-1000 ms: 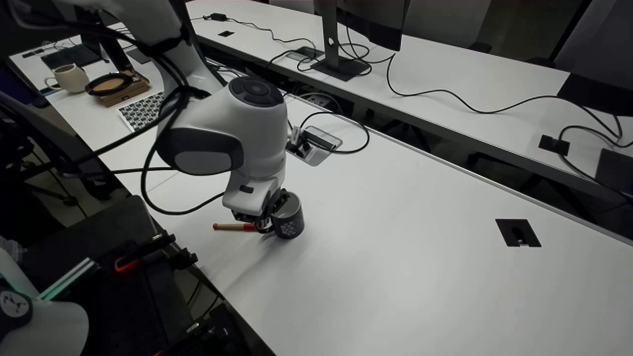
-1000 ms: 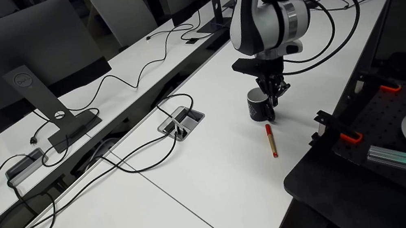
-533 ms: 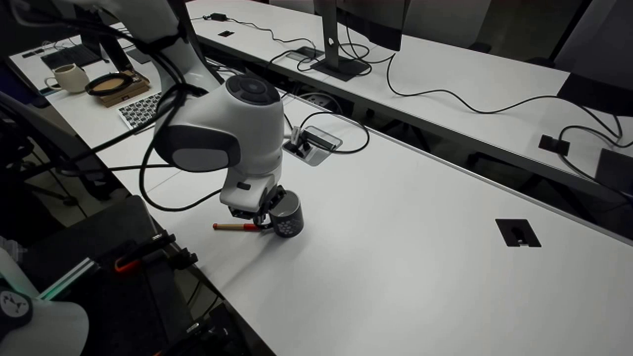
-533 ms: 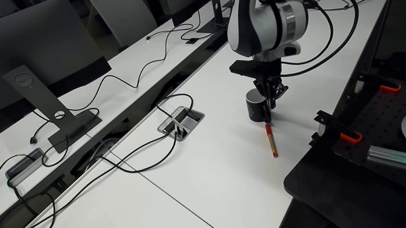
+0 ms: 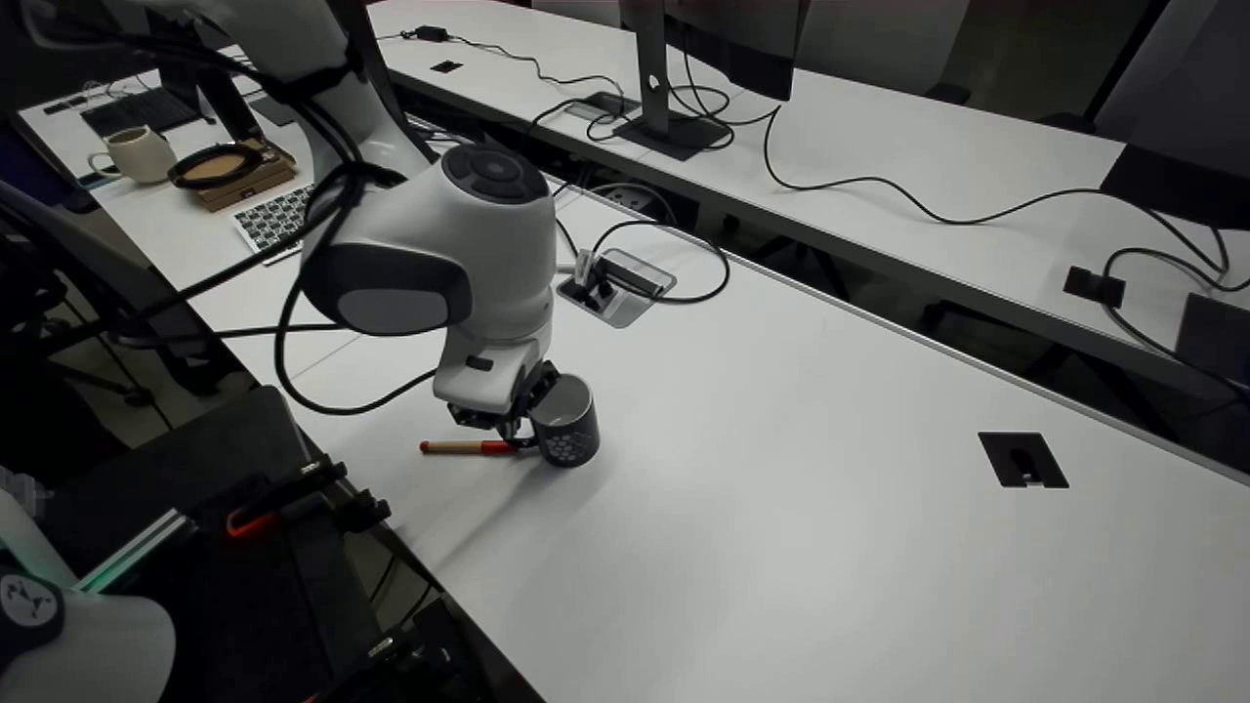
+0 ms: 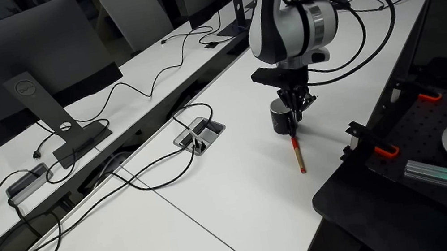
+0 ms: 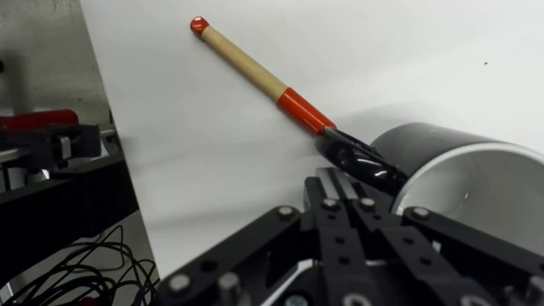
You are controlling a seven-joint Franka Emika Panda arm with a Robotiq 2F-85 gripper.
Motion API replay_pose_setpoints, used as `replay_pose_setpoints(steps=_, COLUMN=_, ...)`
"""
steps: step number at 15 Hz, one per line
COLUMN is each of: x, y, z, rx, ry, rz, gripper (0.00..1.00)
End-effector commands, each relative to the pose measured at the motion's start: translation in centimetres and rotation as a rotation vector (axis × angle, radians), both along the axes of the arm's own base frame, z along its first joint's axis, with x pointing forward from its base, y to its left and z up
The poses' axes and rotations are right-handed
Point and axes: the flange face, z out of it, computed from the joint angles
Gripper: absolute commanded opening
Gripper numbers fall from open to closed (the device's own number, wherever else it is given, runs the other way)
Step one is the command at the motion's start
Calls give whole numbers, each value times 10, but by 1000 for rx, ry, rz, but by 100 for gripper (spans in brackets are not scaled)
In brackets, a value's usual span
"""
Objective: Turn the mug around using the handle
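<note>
In the wrist view, lower right, the mug (image 7: 425,142) stands on the table (image 7: 221,170), long axis upright, handle (image 7: 365,161) pointing upper left toward the pen (image 7: 263,78); the end effector (image 7: 335,180), jaws together, is just beside the handle.

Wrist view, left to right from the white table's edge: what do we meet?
Table edge → red-and-tan pen → handle → mug. Fingers left out: they overlap the handle's span.
</note>
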Motion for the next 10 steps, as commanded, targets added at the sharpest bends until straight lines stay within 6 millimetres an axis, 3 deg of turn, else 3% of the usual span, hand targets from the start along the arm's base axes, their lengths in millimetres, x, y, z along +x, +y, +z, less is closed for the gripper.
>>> replay_pose_setpoints(steps=1, x=0, y=6, z=7, rx=1, ry=-28, rz=33, gripper=0)
replay_pose_setpoints(steps=10, x=4, y=14, z=10, rx=1, ry=-55, rz=80, gripper=0)
